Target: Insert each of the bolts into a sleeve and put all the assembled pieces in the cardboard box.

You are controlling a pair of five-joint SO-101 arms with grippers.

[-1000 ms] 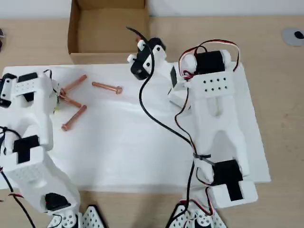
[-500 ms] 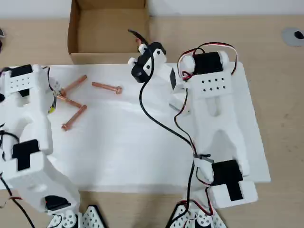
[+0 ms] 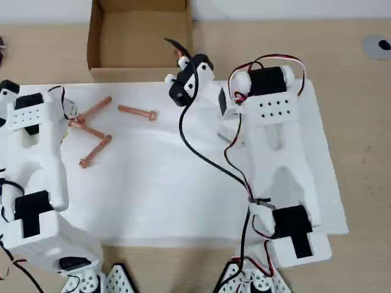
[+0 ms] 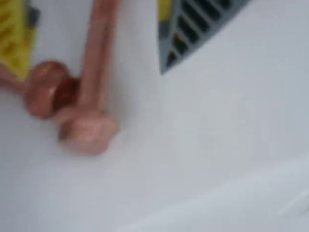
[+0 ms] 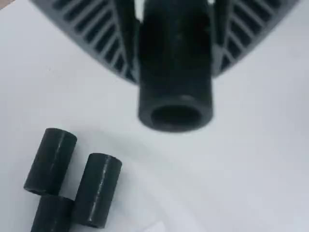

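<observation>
Several copper bolts lie at the white board's far left: one (image 3: pixel 95 108) close by my left gripper (image 3: pixel 71 115), one (image 3: pixel 137 112) farther right, one (image 3: pixel 95 151) nearer the front. In the left wrist view a bolt (image 4: pixel 96 63) runs between a grey finger (image 4: pixel 203 29) and a yellow part, its head beside a second bolt's head (image 4: pixel 46 94); my left gripper (image 4: pixel 104 34) looks open around it. My right gripper (image 5: pixel 175 58) is shut on a black sleeve (image 5: pixel 176 96), hollow end showing. Three loose sleeves (image 5: pixel 99 188) lie on the board below it.
The open cardboard box (image 3: pixel 95 43) stands beyond the board's far edge, left of centre. The white board (image 3: pixel 165 189) has bare room across its middle and front. A black cable (image 3: pixel 201 155) trails over the board beside the right arm (image 3: pixel 278 140).
My left arm's wrist has shifted slightly left and toward the front at the bolt pile. The right arm has edged a little with its sleeve, otherwise still.
</observation>
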